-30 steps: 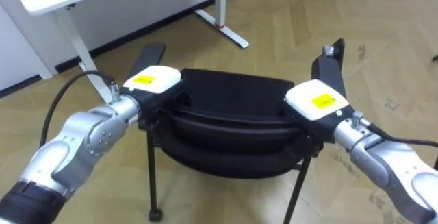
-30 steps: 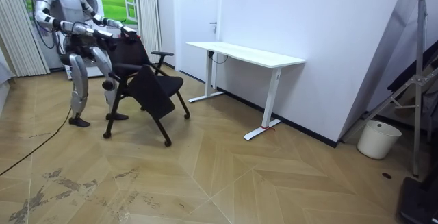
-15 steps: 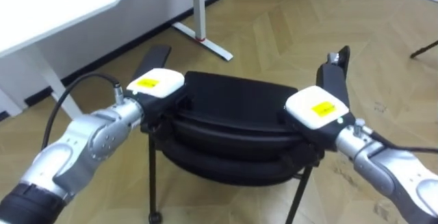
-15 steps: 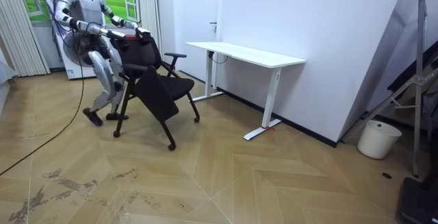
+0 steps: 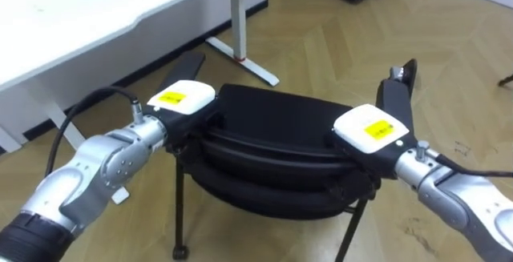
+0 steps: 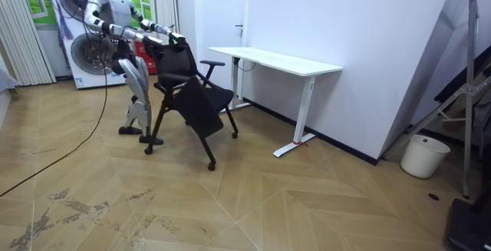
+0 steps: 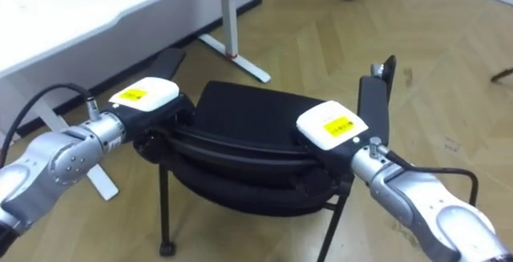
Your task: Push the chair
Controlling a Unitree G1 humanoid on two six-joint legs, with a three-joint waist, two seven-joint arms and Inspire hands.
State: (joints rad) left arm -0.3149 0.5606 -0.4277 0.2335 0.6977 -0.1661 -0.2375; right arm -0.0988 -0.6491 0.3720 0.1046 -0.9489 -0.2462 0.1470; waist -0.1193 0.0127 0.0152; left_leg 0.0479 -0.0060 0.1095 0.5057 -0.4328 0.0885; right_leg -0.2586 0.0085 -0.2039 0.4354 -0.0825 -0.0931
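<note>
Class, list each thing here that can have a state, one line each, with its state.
chair: upright on the floor, nobody on it, short of the desk.
left hand: gripping the chair's back, left end.
right hand: gripping the chair's back, right end.
desk: standing by the wall.
bucket: upright on the floor.

White desk (image 6: 285, 61) by white wall (image 6: 368, 36); herringbone wood floor (image 6: 291, 205); white bin (image 6: 423, 156) rt corner.

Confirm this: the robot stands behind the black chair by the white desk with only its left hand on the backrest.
Not quite: both hands are on it. The left eye view shows the left hand and the right hand, one at each end of the backrest of the black chair, by the white desk.
</note>
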